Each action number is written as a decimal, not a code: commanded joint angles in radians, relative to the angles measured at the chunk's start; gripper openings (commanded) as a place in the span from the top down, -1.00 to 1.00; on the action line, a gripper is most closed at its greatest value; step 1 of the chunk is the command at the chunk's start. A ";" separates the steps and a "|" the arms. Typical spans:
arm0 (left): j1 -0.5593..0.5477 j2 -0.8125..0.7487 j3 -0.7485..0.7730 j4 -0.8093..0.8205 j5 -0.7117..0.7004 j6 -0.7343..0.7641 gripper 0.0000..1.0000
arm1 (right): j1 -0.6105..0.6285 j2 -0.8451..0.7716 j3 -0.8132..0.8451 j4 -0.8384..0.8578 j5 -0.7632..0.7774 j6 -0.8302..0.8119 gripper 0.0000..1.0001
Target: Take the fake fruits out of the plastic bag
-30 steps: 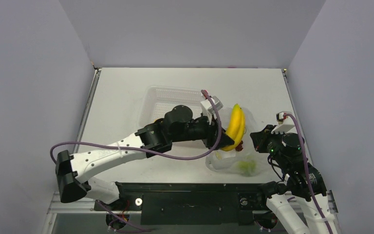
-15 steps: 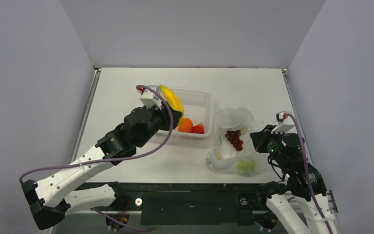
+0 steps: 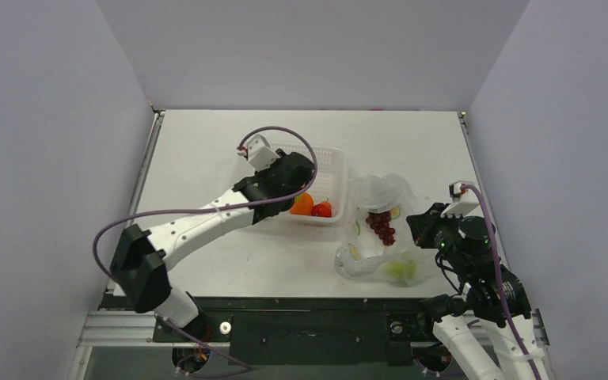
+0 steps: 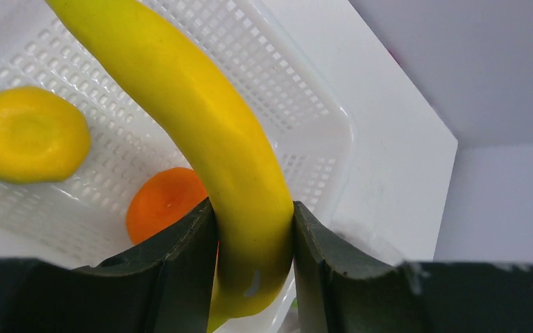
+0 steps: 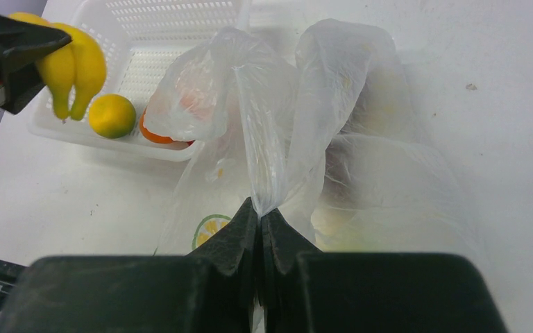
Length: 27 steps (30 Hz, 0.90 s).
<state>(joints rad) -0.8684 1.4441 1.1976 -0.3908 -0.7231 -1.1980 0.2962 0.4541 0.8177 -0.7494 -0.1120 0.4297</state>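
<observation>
The left end effector [image 4: 251, 211] is pinching the yellow banana [image 4: 201, 125] near one end, a finger pressed against each side, and holds it over the white perforated basket [image 4: 298, 104] (whether the banana's far end touches the basket floor cannot be told). In the basket lie the orange [image 4: 163, 208], the small yellow fruit [image 4: 28, 135] and the small red fruit [image 3: 322, 209], the red one just beside the orange at the near wall. The right end effector [image 5: 259, 215] is pressed together on a gathered fold of the clear plastic bag [image 5: 333, 104], with the film rising crumpled above its fingertips. The bag sits on the table [image 3: 206, 142] just right of the basket. Inside it the dark grape bunch [image 3: 380, 224] shows through the film, and the green pear [image 3: 400, 271] lies at its near end.
</observation>
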 commanded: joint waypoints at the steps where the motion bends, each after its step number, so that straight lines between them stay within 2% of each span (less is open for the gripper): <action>1: 0.007 0.204 0.273 -0.352 -0.178 -0.499 1.00 | 0.005 -0.014 0.003 0.038 0.004 -0.008 1.00; 7: 0.020 0.404 0.415 -0.430 -0.268 -0.689 1.00 | 0.004 -0.019 0.003 0.036 0.003 -0.008 1.00; 11: 0.044 0.491 0.487 -0.482 -0.302 -0.756 1.00 | 0.007 -0.025 0.003 0.037 0.002 -0.008 1.00; 21: 0.156 0.585 0.451 -0.331 -0.258 -0.736 1.00 | 0.006 -0.008 -0.003 0.050 -0.005 -0.010 1.00; 27: 0.189 0.658 0.518 -0.361 -0.225 -0.717 1.00 | 0.006 -0.006 -0.004 0.050 -0.004 -0.010 1.00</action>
<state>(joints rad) -0.6891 2.0663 1.6543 -0.7292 -0.9371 -1.8698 0.2962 0.4385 0.8173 -0.7486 -0.1127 0.4297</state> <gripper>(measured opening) 0.361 0.003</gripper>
